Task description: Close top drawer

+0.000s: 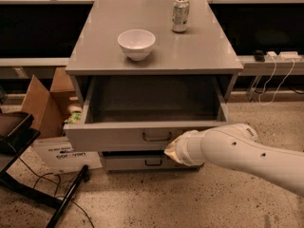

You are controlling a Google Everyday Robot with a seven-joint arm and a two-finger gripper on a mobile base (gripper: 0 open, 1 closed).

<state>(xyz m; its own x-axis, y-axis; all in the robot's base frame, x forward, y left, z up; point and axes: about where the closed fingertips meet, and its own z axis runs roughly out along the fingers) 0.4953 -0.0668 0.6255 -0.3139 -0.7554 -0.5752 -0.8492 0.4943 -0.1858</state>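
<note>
The top drawer (114, 137) stands pulled out of the grey cabinet (199, 46), directly under the cabinet's top, its deep grey box open to view and one small dark wire handle (156, 137) at the middle of its front panel. The gripper (172, 150) at the end of the white arm (237, 151) is against that panel at its lower edge, just right of the handle; whether it is wide or narrow cannot be told. Below the panel one shallower drawer (128, 163) shows, with one like handle (153, 162). On the cabinet's top sit two things: one white bowl (136, 43) near the middle and one silver drink can (180, 14) toward the back (its label is too small to read). Left of the cabinet an open cardboard box (45, 103) holds pale packages, and a white carton (66, 156) at the cabinet's lower left bears dark print that cannot be read. Right of the cabinet, white cables (275, 80) hang from a ledge.
</note>
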